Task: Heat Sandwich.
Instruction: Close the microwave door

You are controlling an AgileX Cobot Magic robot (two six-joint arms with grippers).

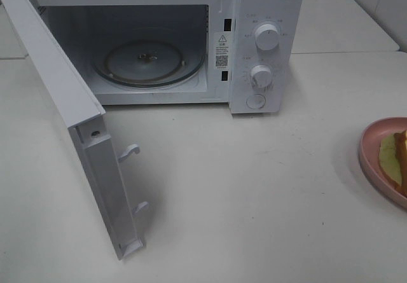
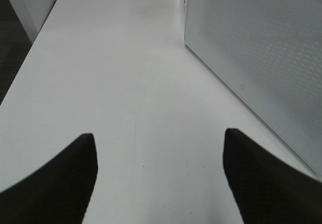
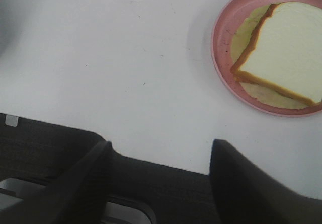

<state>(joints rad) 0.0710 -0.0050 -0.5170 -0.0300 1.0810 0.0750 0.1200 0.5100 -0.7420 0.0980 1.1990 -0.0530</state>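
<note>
**Two grippers spread wide and holding nothing; sandwich waits on its plate beyond the right one**

Two dark fingers of the left gripper (image 2: 158,178) stand far apart in the left wrist view, with only bare white table (image 2: 110,83) between them. Nothing is gripped. Ahead of this gripper and off to one side rises the perforated white outer face of the microwave door (image 2: 261,58), close by but not touching the fingers.

The right gripper (image 3: 161,183) is likewise spread, its two fingers well apart and nothing between them. It sits at the table's edge, with dark floor under the fingertips. The sandwich (image 3: 284,50) lies ahead of this gripper and off to the side, well apart from it. It rests flat on a round pink plate (image 3: 221,43), white bread on top with a tan-orange crust, and pale yellow-green filling showing past the crust on two sides.

From the high camera, neither gripper shows. The microwave (image 1: 261,48) stands at the back of the table with its door (image 1: 76,117) swung fully open toward the left arm's side. Its glass turntable (image 1: 149,63) is bare inside the cavity. Two knobs sit one above the other on the control panel. The plate (image 1: 375,152) and a sliver of the sandwich (image 1: 397,149) appear at the edge of that view, on the right arm's side, well apart from the microwave.
</note>
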